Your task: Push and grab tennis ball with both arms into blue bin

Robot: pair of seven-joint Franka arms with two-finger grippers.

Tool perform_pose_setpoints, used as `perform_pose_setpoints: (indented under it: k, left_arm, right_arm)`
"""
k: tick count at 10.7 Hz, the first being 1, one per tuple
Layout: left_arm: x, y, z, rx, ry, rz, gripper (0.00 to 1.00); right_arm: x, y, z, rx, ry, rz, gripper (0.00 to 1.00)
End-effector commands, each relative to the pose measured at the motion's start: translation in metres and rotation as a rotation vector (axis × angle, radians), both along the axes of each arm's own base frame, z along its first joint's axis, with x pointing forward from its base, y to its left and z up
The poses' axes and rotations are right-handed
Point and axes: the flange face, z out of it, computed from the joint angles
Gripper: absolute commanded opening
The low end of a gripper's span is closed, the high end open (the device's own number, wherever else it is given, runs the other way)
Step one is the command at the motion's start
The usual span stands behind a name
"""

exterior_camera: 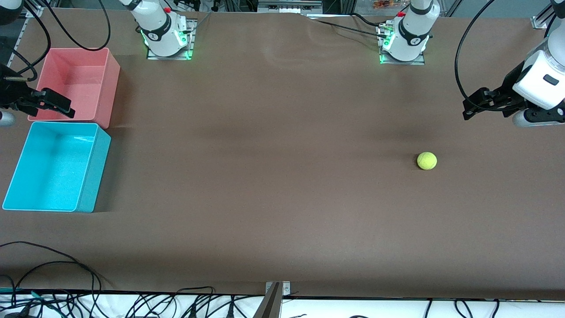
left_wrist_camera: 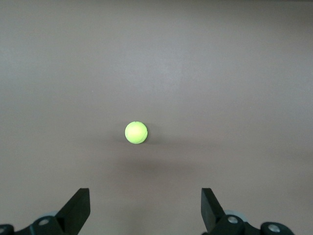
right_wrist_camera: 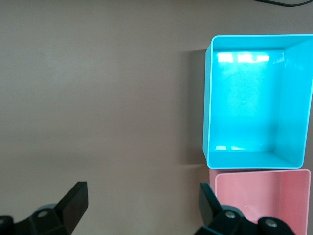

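The tennis ball (exterior_camera: 427, 160) rests on the brown surface (exterior_camera: 273, 168) toward the left arm's end, well apart from the blue bin (exterior_camera: 95, 170); it is a sphere with no long axis, and no marking on it can be read. The blue bin stands at the right arm's end, its long axis running toward the front camera, just beside the pink bin (exterior_camera: 108, 95) and nearer to that camera. The left gripper (left_wrist_camera: 145, 211) hangs over the surface near the ball with fingers spread apart and empty, and the right gripper (right_wrist_camera: 142, 210) hangs over the pink bin's edge, fingers likewise apart.
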Motion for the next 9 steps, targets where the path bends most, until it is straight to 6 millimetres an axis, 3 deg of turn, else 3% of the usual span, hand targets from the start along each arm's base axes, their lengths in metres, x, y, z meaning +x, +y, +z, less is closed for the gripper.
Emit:
perform_pose_setpoints:
  k: [1,4,9]
  left_arm:
    - [0.003,-0.001,0.005,0.027,0.001,0.002,1.00]
    - [0.002,0.005,0.007,0.018,0.005,0.009,1.00]
    - [-0.002,-0.016,0.004,0.030,0.024,-0.027,1.00]
  right_arm:
    - [0.001,-0.003,0.007,-0.009,0.000,0.011,1.00]
    - [0.002,-0.003,0.007,-0.009,0.002,0.013,1.00]
    - [0.002,-0.003,0.007,-0.008,0.001,0.013,1.00]
